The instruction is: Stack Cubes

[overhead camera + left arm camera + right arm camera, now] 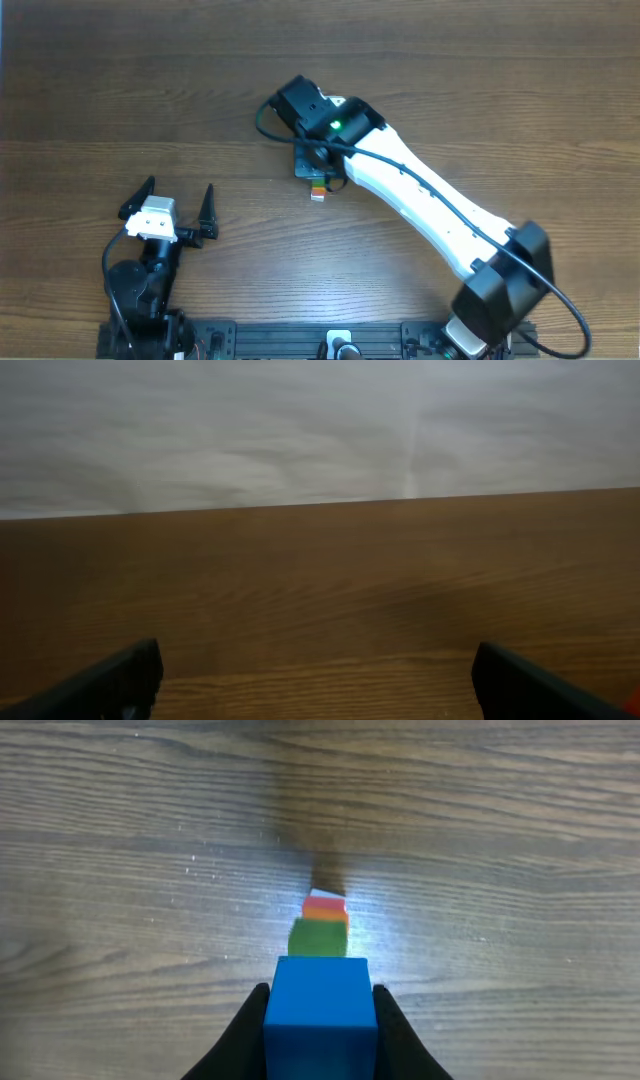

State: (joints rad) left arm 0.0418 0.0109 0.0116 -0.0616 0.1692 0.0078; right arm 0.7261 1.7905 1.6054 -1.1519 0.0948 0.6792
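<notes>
A blue cube [320, 1010] sits between the fingers of my right gripper [320, 1020], which is shut on it. Just beyond and below it stands a stack on the table: a green cube [319, 938] on top, with an orange cube [326, 910] and a pale edge showing under it. In the top view the right gripper [316, 163] hangs over the table's middle, and the stack [318, 187] peeks out beside it. My left gripper [170, 203] rests open near the front left, holding nothing; its dark fingertips [110, 685] frame bare wood.
The brown wooden table [520, 90] stretches around the stack with free room on all sides. A pale wall [320, 430] rises behind the table's far edge in the left wrist view.
</notes>
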